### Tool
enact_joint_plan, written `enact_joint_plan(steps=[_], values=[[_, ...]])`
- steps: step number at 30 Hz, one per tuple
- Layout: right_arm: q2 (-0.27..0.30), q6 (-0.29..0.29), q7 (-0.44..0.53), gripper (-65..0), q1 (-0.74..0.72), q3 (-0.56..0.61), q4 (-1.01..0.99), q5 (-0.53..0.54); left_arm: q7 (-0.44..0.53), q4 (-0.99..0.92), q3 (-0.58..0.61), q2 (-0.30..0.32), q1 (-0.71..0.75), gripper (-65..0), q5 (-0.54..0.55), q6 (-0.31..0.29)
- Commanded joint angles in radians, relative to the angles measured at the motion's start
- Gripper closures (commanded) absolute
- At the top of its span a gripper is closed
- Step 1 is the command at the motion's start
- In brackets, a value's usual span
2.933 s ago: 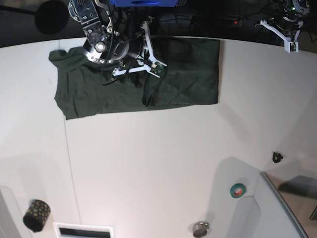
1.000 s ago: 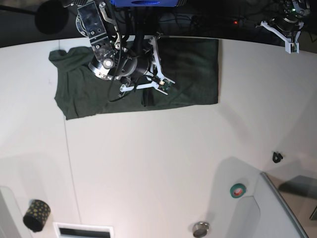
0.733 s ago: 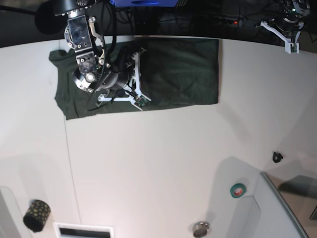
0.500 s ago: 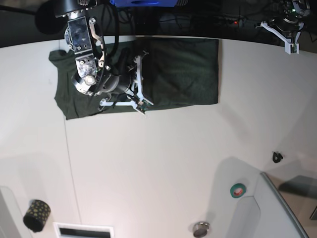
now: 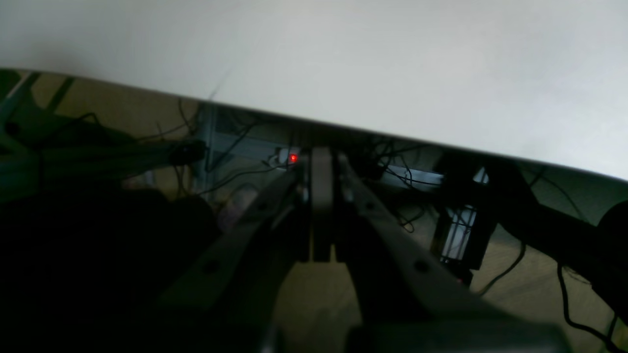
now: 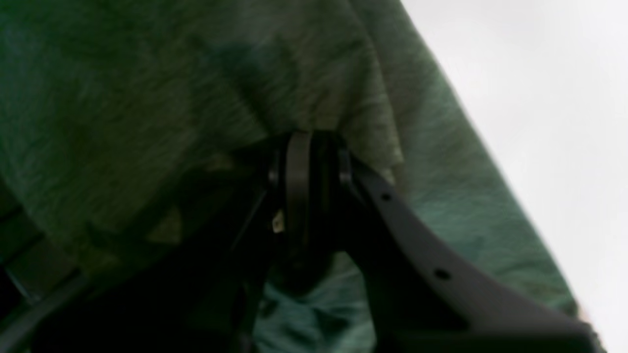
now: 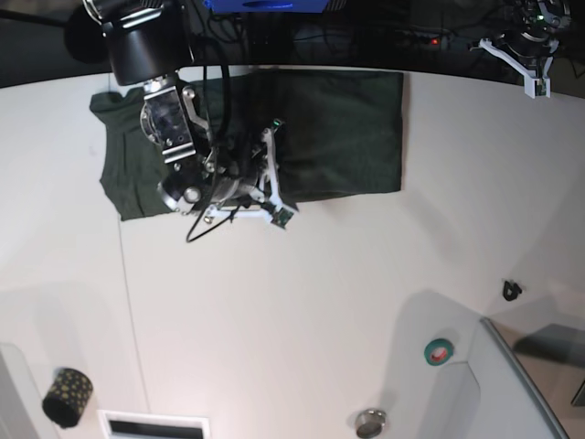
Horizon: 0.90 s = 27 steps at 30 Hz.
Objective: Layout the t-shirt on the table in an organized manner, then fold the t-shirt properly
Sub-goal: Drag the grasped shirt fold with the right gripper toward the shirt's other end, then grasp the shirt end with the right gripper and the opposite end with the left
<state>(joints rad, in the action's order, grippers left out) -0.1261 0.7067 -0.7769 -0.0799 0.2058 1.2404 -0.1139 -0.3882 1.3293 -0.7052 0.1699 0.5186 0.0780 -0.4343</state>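
Observation:
The dark green t-shirt (image 7: 347,128) lies spread along the far side of the white table (image 7: 302,302). My right gripper (image 7: 277,212) hangs at the shirt's near edge, left of the middle. In the right wrist view that gripper (image 6: 304,147) is shut on the t-shirt (image 6: 147,73), with cloth bunched around its tips and bare table (image 6: 539,73) to the right. My left gripper (image 7: 537,87) is at the far right corner, off the shirt. In its own view the left gripper (image 5: 321,157) is shut on nothing, past the table's edge (image 5: 392,59).
A grey tray (image 7: 521,384) fills the near right corner, with a teal tape roll (image 7: 439,350) beside it. A small black object (image 7: 512,290) lies to the right. A dotted black cylinder (image 7: 67,396) and a round metal piece (image 7: 370,422) sit near the front. Cables hang beyond the far edge.
My right arm has swung left and then toward the shirt's near edge, pulling cloth with it. The left arm has not moved.

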Motion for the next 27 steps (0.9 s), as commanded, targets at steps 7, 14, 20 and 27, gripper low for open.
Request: enact_joint_plan(steps=[7,14,20,27], values=[[-0.001,-0.009,-0.163,-6.2,0.03,-0.176,0.355,0.0,0.015,0.02,-0.004,0.003,0.004,0.0,0.006,0.007],[0.023,-0.009,-0.217,-6.3,0.131,-0.227,0.591,0.0,0.015,0.029,0.091,0.006,0.002,0.0,0.006,0.007],[0.032,-0.009,-0.181,-11.6,0.15,-0.547,0.583,0.001,0.015,0.074,0.129,-0.008,0.001,0.0,0.007,0.007],[0.047,-0.009,-0.287,-60.0,0.047,-0.926,0.506,0.145,0.013,0.114,0.201,-0.011,-0.028,0.0,0.007,0.007]])
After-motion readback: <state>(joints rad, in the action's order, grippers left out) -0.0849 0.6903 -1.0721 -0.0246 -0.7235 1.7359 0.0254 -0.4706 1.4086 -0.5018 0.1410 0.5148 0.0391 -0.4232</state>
